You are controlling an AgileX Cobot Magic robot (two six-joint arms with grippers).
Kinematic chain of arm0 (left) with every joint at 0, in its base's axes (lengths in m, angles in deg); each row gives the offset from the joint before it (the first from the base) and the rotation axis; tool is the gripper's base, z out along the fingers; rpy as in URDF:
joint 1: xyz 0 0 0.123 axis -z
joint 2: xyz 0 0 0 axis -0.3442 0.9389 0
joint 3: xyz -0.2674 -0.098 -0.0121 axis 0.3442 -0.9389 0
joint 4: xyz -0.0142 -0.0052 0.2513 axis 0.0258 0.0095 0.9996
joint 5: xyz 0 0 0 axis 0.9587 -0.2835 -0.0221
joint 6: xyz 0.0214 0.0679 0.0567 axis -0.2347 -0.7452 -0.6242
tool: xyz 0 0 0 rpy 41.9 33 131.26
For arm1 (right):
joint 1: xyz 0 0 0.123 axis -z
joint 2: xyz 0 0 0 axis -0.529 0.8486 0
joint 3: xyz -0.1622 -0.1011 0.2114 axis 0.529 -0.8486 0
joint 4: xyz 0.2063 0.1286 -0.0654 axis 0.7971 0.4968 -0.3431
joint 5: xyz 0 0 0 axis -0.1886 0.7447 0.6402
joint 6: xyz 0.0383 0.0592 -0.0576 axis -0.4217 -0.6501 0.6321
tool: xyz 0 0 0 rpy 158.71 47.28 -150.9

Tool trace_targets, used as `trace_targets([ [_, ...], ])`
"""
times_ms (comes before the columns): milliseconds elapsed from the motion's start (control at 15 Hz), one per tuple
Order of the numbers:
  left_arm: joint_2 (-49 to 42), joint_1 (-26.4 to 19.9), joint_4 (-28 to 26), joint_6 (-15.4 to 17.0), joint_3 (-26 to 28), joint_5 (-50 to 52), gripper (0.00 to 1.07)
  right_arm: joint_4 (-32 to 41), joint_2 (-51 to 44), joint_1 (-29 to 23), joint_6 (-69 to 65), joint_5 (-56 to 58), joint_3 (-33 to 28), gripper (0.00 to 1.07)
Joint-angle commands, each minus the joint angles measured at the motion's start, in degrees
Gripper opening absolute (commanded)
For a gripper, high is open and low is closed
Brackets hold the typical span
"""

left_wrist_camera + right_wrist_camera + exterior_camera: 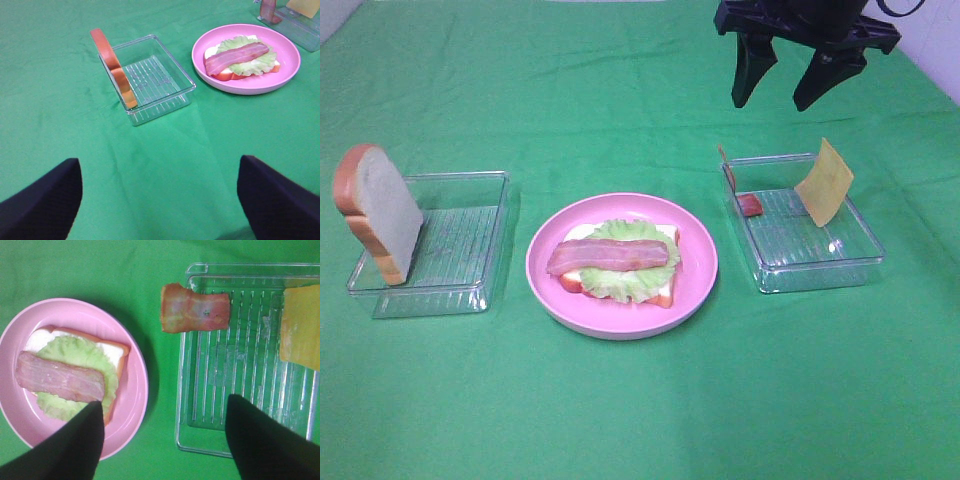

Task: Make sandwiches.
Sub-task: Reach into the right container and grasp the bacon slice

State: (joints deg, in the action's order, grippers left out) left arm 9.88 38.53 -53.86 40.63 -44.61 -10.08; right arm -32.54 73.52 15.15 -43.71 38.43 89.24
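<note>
A part-built sandwich [617, 262] of bread, lettuce and bacon lies on the pink plate [695, 290], mid-counter [640, 420]. The right end effector [772, 102] hangs empty, fingers apart, near the clear tray [810, 268]; the left end effector [160, 210] gapes empty too

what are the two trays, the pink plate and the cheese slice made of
Left tray and right tray: clear hard plastic, glossy; the green cloth shows through, and the ribbed floors catch highlights.
Pink plate: probably smooth plastic, with a soft sheen along the rim.
Cheese slice: likely stiff toy plastic or rubber, matte; it stands on edge in the right tray without sagging.
</note>
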Motion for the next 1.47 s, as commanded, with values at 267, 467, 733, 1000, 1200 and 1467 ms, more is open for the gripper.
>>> trace_targets([
  [267, -1.3, 0.2, -0.3, 0.4, -0.1, 0.7, 0.81, 3.1, 5.8, 0.9, 0.5, -3.1, 3.5, 0.65],
  [467, -1.3, 0.2, -0.3, 0.4, -0.1, 0.7, 0.81, 3.0, 12.7, 0.9, 0.5, -1.7, 10.5, 0.63],
  [733, -1.3, 0.2, -0.3, 0.4, -0.1, 0.7, 0.81, 5.1, 18.1, 0.9, 1.5, -0.9, 13.6, 0.63],
  [1000, -1.3, 0.2, -0.3, 0.4, -0.1, 0.7, 0.81, 4.5, 20.6, 0.9, 1.5, -0.3, 13.6, 0.61],
  [1200, -1.3, 0.2, -0.3, 0.4, -0.1, 0.7, 0.81, 4.2, 21.7, 0.9, 1.5, -0.1, 13.6, 0.45],
  [1467, -1.3, 0.2, -0.3, 0.4, -0.1, 0.7, 0.81, 4.0, 21.5, 0.9, 1.5, 1.7, 14.0, 0.08],
])
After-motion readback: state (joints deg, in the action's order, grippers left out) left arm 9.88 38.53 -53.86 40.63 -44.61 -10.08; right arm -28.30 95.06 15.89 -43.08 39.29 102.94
